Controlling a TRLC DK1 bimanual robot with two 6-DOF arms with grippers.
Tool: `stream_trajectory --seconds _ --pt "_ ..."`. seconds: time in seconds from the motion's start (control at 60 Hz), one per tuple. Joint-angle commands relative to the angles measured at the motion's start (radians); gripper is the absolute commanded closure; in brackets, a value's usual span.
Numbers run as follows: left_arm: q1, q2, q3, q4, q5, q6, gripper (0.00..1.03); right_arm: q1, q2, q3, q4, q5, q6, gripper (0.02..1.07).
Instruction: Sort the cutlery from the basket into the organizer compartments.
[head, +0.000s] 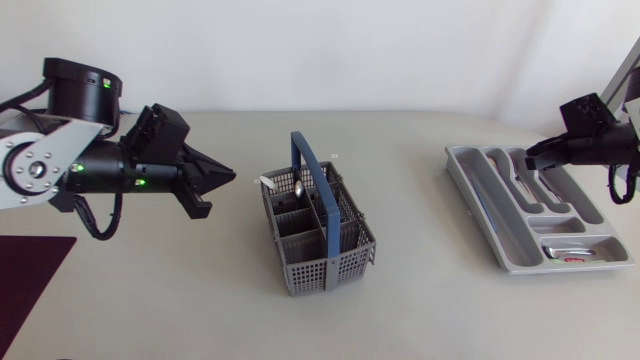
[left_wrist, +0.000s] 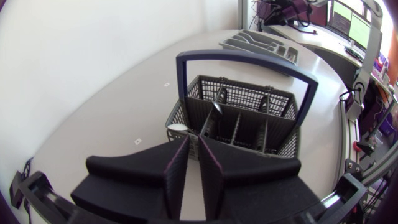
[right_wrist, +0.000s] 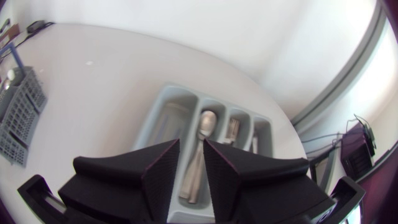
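The grey cutlery basket (head: 318, 238) with its blue handle (head: 312, 168) stands mid-table, a spoon (head: 297, 187) upright inside it. My left gripper (head: 218, 180) hovers just left of the basket, fingers almost together with nothing between them; in the left wrist view the gripper (left_wrist: 193, 142) points at the basket (left_wrist: 239, 96). The grey organizer (head: 470, 175) lies at the right. My right gripper (head: 530, 152) hangs over its far end, open. In the right wrist view a spoon (right_wrist: 208, 123) lies in an organizer (right_wrist: 155, 115) compartment below the parted fingers of that gripper (right_wrist: 191, 144).
A white-tipped utensil (head: 268, 182) leans out of the basket's left side. Other cutlery lies in the organizer's compartments, including a piece (head: 562, 226) near the front. A dark red mat (head: 25, 275) covers the table's front left corner.
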Motion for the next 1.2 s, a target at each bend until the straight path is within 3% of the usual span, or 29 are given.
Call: stream_trajectory --seconds 0.0,0.167,0.433,0.8,0.917,1.017,1.183 --pt "0.023 0.081 0.027 0.048 -0.008 -0.036 0.9 0.075 -0.109 -0.124 -0.013 -0.022 -0.007 0.74" --pt "0.055 0.229 0.094 0.142 -0.008 -0.085 0.9 0.268 -0.298 -0.242 -0.089 -0.044 0.039 0.74" --pt "0.096 0.407 0.232 0.154 0.028 -0.133 0.9 0.561 -0.462 -0.362 -0.151 -0.044 0.117 0.74" --pt "0.077 0.546 0.334 0.123 0.103 -0.157 0.9 0.831 -0.517 -0.465 -0.157 -0.045 0.157 0.79" --pt "0.064 0.591 0.367 0.094 0.109 -0.151 0.9 0.897 -0.475 -0.5 -0.117 -0.047 0.168 0.87" --pt "0.047 0.615 0.384 0.077 0.112 -0.148 0.9 0.915 -0.426 -0.506 -0.076 -0.042 0.163 1.01" --pt "0.029 0.643 0.407 0.039 0.135 -0.131 0.92 0.928 -0.334 -0.504 0.003 -0.034 0.154 1.02"
